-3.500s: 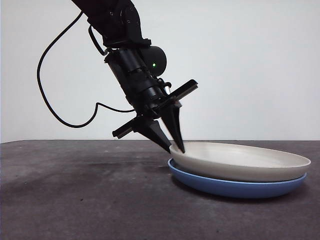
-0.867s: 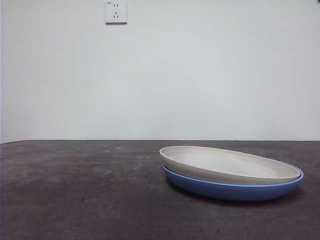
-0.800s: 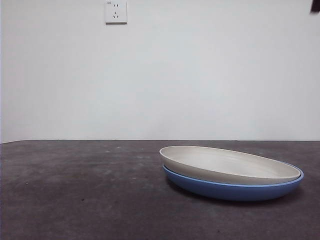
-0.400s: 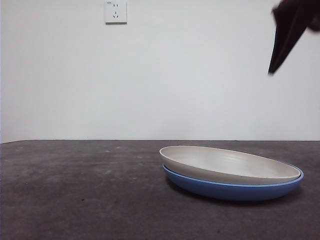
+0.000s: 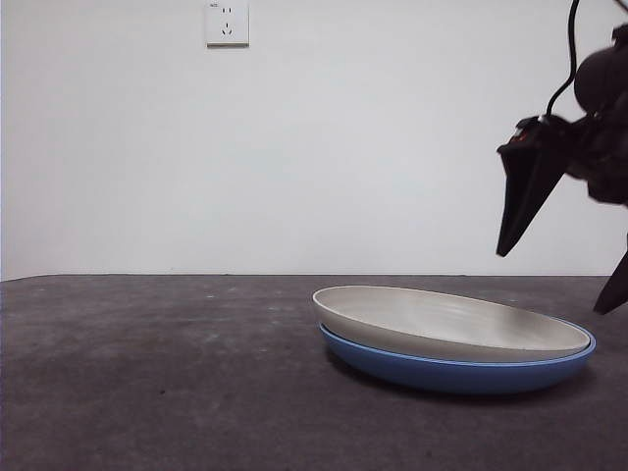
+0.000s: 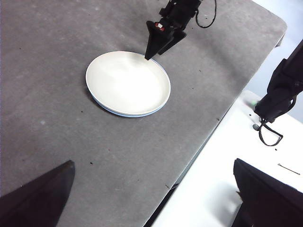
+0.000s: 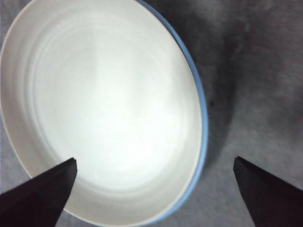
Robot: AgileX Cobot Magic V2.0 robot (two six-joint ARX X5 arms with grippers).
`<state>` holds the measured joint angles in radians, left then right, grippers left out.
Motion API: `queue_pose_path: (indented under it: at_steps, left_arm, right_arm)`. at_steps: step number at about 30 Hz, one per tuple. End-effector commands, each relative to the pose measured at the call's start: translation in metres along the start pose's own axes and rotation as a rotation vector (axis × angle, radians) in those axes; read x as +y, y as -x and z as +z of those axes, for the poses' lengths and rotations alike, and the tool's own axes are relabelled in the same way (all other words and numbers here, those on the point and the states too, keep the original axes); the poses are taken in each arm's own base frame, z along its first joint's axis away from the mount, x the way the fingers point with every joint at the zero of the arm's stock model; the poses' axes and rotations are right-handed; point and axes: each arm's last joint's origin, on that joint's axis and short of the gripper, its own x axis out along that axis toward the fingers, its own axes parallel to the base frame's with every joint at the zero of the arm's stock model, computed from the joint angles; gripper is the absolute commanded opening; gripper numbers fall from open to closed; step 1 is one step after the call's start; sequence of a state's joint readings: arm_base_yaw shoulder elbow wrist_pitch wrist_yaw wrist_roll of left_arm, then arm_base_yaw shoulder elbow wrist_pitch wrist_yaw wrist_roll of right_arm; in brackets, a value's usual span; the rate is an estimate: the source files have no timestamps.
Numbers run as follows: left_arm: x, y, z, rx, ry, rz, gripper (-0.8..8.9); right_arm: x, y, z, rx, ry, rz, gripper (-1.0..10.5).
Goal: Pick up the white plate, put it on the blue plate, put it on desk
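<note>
The white plate (image 5: 442, 324) lies nested in the blue plate (image 5: 451, 375) on the desk (image 5: 147, 373), right of centre. My right gripper (image 5: 549, 283) is open and empty, a little above the stack's right rim. In the right wrist view its jaws (image 7: 154, 159) stand wide apart over the white plate (image 7: 104, 104), with the blue plate's rim (image 7: 202, 118) showing along one side. My left gripper (image 6: 153, 161) is open and empty, high above the desk (image 6: 47, 71). From there the white plate (image 6: 128, 82) shows with the right gripper (image 6: 163, 40) at its rim.
A wall socket (image 5: 227, 23) is on the white wall behind. In the left wrist view the desk's edge runs beside a white surface (image 6: 227, 189), where a black arm base (image 6: 279, 94) stands.
The left gripper that was at the white plate's left rim has left the front view. The right gripper has come down from the top right corner toward the stack. The white plate has been let down into the blue plate, and both have shifted a little left.
</note>
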<state>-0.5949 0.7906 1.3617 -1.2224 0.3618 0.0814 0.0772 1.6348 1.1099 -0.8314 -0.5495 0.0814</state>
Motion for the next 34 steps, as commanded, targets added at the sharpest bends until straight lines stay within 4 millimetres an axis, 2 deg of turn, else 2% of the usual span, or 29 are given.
queue_pose_path:
  at_steps: [1,16,24,26,30,34]
  left_arm:
    - [0.000,0.001,0.003,-0.014,-0.016,0.001,6.35]
    - [0.000,0.001,0.003,-0.014,-0.016,0.001,6.35]
    - [0.000,0.001,0.003,-0.014,-0.016,0.001,6.35]
    - [0.000,0.001,0.003,-0.014,-0.016,0.001,6.35]
    - [0.000,0.001,0.003,-0.014,-0.016,0.001,6.35]
    - [0.000,0.001,0.003,-0.014,-0.016,0.001,6.35]
  right_arm:
    - [-0.003,-0.007,0.008,0.002,0.014,0.007,6.2]
    - [-0.013,-0.026,0.015,0.023,0.003,0.055,5.7]
    - [-0.019,-0.035,0.015,0.054,-0.017,0.053,4.5]
    - [-0.020,-0.037,0.015,0.060,-0.021,0.052,4.0]
    - [-0.020,-0.037,0.015,0.060,-0.023,0.045,2.0]
    - [-0.022,-0.037,0.015,0.061,-0.034,-0.012,0.7]
